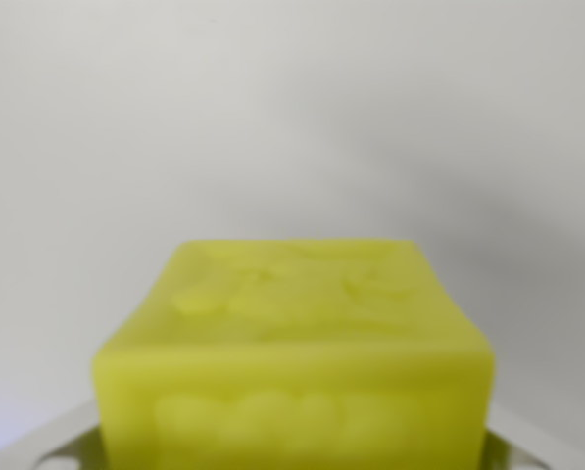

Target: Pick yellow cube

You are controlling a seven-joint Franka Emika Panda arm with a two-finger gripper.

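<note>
The yellow cube (292, 343) fills the lower middle of the wrist view, very close to the camera and blurred. Raised shapes show on its top and front faces. Grey metal fingers (62, 446) show only as slivers at the bottom left and bottom right corners, pressed against the cube's lower sides. My gripper (292, 455) is shut on the cube, which hides most of the fingers and the fingertips.
Behind the cube lies a plain white-grey surface (292, 117), with a soft shadow toward the wrist view's right. Nothing else is in view.
</note>
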